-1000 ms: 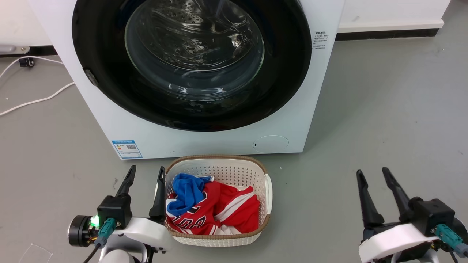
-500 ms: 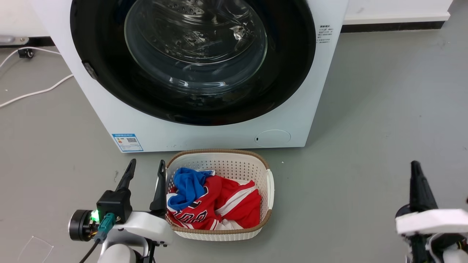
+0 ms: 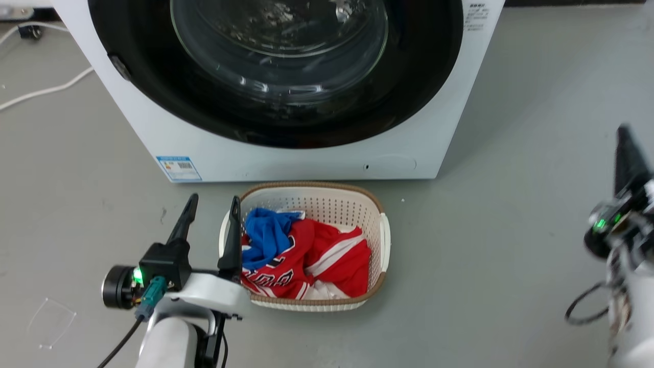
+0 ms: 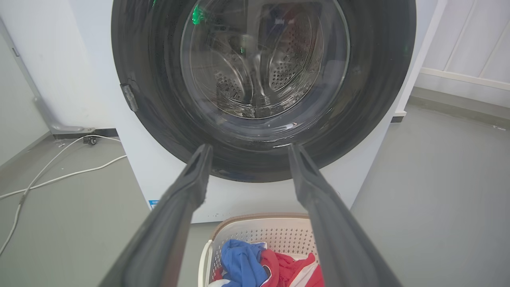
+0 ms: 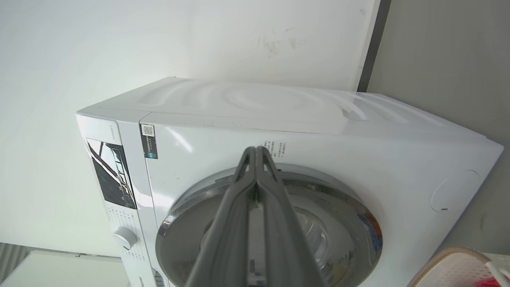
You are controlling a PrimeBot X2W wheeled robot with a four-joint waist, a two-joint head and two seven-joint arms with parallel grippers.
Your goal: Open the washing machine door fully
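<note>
Facing the slightly open washing machine door [image 3: 286, 128] ahead, the left gripper [image 3: 214, 199], fingers spread, seemed nearer its left-rim tab [image 3: 116, 64] than the right gripper [image 5: 255, 149], whose fingers were pressed together, empty.

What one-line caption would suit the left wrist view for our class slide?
Open left gripper faces the slightly open washing machine door, laundry basket of clothes below.

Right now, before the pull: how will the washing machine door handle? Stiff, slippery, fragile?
The washing machine door looks rigid, a wide black rim around bulging glass, so it should probably swing as one piece. The glossy rim likely offers little grip; its free right edge seems a better hold. The glass may be fragile: avoid knocks.
</note>
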